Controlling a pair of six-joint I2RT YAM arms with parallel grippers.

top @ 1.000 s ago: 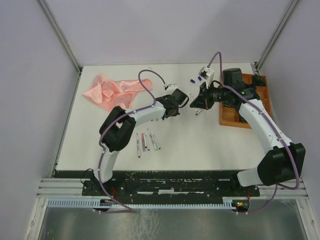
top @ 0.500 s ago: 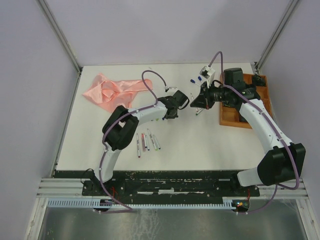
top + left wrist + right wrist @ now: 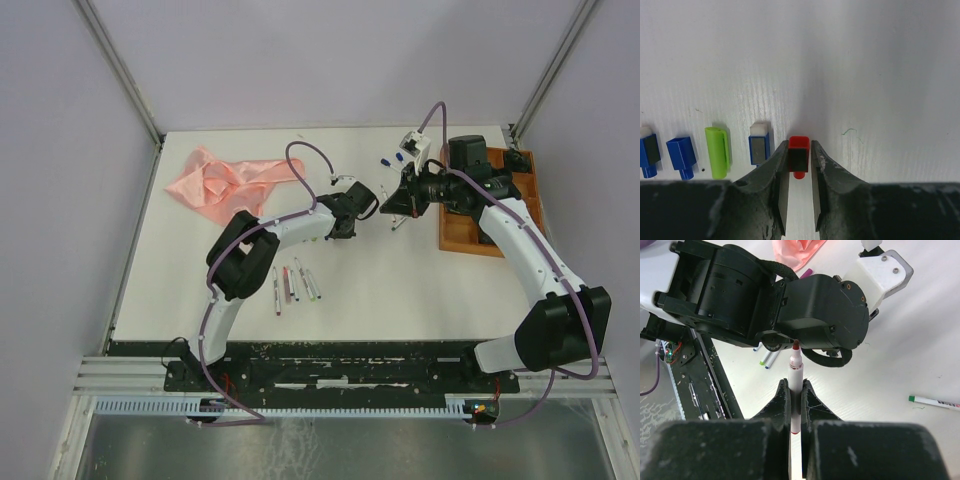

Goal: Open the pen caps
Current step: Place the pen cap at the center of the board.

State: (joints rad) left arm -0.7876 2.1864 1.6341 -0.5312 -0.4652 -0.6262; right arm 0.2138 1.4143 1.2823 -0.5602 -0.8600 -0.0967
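My left gripper (image 3: 799, 146) is opening around a small red cap (image 3: 799, 142), jaws at its sides, low over the white table. To its left lies a row of caps: a blue and white one (image 3: 760, 147), a green one (image 3: 717, 151) and two blue ones (image 3: 681, 152). My right gripper (image 3: 795, 385) is shut on a white-barrelled pen (image 3: 795, 371). Its bare red tip points at the left wrist. In the top view the left gripper (image 3: 372, 203) and the right gripper (image 3: 392, 208) almost meet at mid-table.
Several capped pens (image 3: 292, 284) lie near the left arm's elbow. One pen (image 3: 398, 224) lies under the right gripper. Two blue caps (image 3: 392, 159) sit at the back. A pink cloth (image 3: 215, 185) is at back left, a wooden tray (image 3: 470, 238) at right.
The left arm has come down a little, toward the table. The right arm has hardly moved.
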